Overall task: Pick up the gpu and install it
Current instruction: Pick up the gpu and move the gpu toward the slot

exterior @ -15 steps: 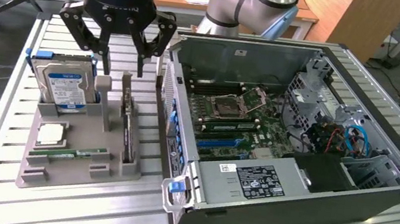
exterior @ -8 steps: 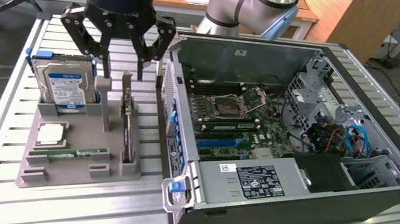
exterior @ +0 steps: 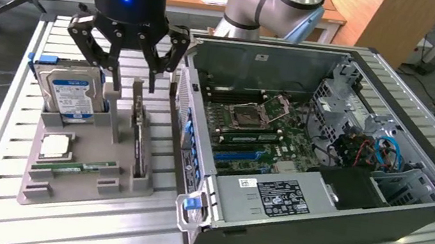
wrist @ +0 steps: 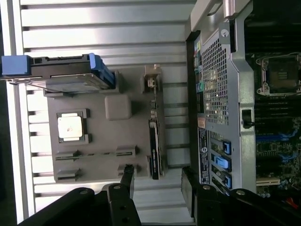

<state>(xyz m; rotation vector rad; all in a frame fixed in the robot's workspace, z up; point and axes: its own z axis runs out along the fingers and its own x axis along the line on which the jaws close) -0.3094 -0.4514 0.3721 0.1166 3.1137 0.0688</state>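
Observation:
The gpu [exterior: 139, 136] stands on its long edge in a slot of the grey holder tray [exterior: 97, 149], right beside the open computer case [exterior: 326, 145]. In the wrist view the gpu [wrist: 154, 136] is a thin dark strip with a pale bracket at one end. My gripper [exterior: 133, 77] hangs some way above the card, open and holding nothing. Its two black fingertips [wrist: 128, 179] stand apart, and the card's line runs between them without touching. The case's motherboard [exterior: 255, 128] lies exposed, with blue expansion slots [exterior: 238, 154].
The tray [wrist: 108, 141] also holds a silver hard drive [exterior: 71, 93] with blue clips, a CPU [exterior: 56, 146] and a green RAM stick [exterior: 73, 167]. The case's rear wall [wrist: 221, 94] rises close beside the card. A second arm [exterior: 270, 3] and desks stand behind the slatted table [exterior: 97, 233].

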